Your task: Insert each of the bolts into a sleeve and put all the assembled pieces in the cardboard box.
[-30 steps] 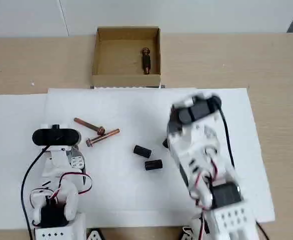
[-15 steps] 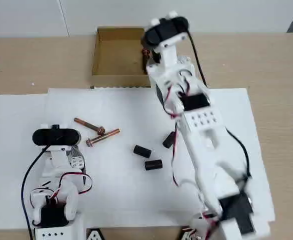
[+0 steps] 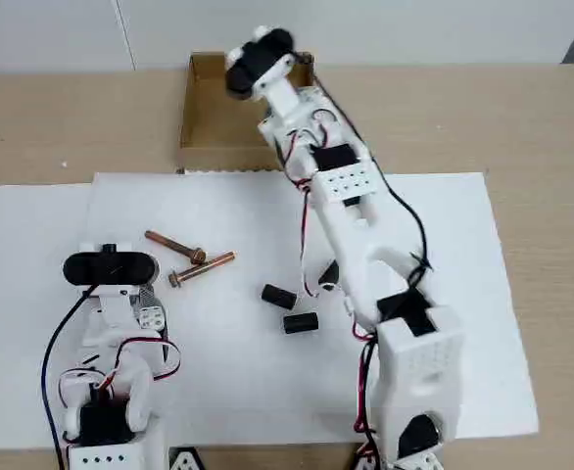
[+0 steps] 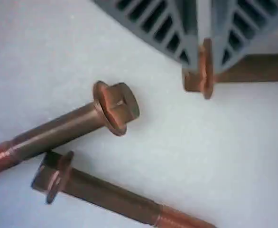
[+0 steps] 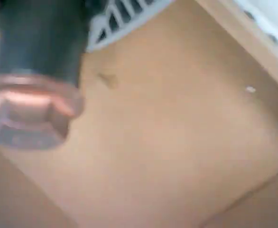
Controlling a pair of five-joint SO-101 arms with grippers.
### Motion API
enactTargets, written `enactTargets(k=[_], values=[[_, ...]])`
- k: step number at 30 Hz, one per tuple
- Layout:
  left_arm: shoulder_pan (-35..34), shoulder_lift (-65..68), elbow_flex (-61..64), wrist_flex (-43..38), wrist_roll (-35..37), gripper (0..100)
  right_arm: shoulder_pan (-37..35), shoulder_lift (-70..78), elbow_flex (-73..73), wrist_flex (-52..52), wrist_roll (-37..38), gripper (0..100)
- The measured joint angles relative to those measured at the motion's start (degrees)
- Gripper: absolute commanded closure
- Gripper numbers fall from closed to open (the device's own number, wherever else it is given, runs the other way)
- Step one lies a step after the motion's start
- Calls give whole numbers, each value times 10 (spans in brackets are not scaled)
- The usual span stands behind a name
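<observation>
Over the box [image 3: 209, 108] at upper centre, the right pincer [image 5: 44, 42] pinches a sleeved bolt [image 5: 30, 109]; whether the left pincer [image 4: 203, 28] is spread, I cannot tell.

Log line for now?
right gripper over cardboard box | holds sleeved bolt | left gripper by loose bolts | three sleeves on paper

The wooden table [image 3: 62, 117] carries a white paper sheet [image 3: 218, 382] and, at the sheet's far edge, the cardboard box [image 3: 201, 147], directly under the right claw [image 3: 263, 69]; on the sheet one bolt [image 3: 176, 245] and a second bolt [image 3: 202, 268] lie just ahead of the left claw [image 4: 203, 45]; a third bolt [image 4: 198, 76] lies right at its tip; two black sleeves [image 3: 279, 296] [image 3: 301, 322] lie well back from the right claw, off to the left claw's side; another sleeve [image 3: 328, 275] is half hidden by the right arm.
</observation>
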Motion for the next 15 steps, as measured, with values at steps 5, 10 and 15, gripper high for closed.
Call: enactTargets(k=[5,10,15], values=[[0,0,0,0,0,994,-15,48,-47,0,14,994],[0,0,0,0,0,994,-20,69,-72,0,14,936],[0,0,0,0,0,994,-26,72,-73,0,14,842]])
